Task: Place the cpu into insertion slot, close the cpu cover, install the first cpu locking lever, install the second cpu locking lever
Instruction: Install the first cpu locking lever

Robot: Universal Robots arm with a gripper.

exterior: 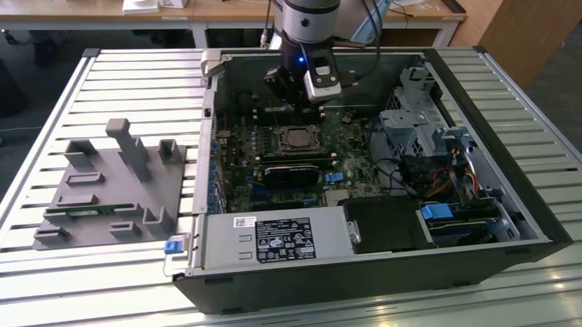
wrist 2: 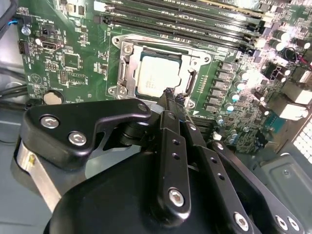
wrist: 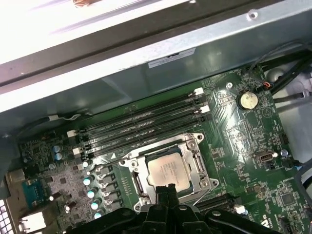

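**A:** Entry one, the cpu (wrist 2: pixel 158 75). Where is it?

**B:** It sits flat in its socket at mid-motherboard (wrist 2: pixel 73 63). The board is inside the open computer case (exterior: pixel 364 286), which stands on the slatted counter (exterior: pixel 109 82). Placement is logged as done.

**A:** Entry two, the cpu cover (wrist 2: pixel 125 73)?

**B:** A silver frame, lying down around the chip. The dull metal top shows through its window in both wrist views. Judged closed.

**A:** Entries three and four, the two locking levers?

**B:** I can't pick them out from the socket's metalwork, so I cannot tell whether either is latched. Both are listed as outstanding.

**A:** Entry five, the gripper (wrist 2: pixel 170 97)?

**B:** Its black fingers are drawn together, tips meeting with nothing between them. It is poised over the socket and the cover, with memory slots (wrist: pixel 141 129) on both sides of the socket. I cannot tell whether it touches the socket.
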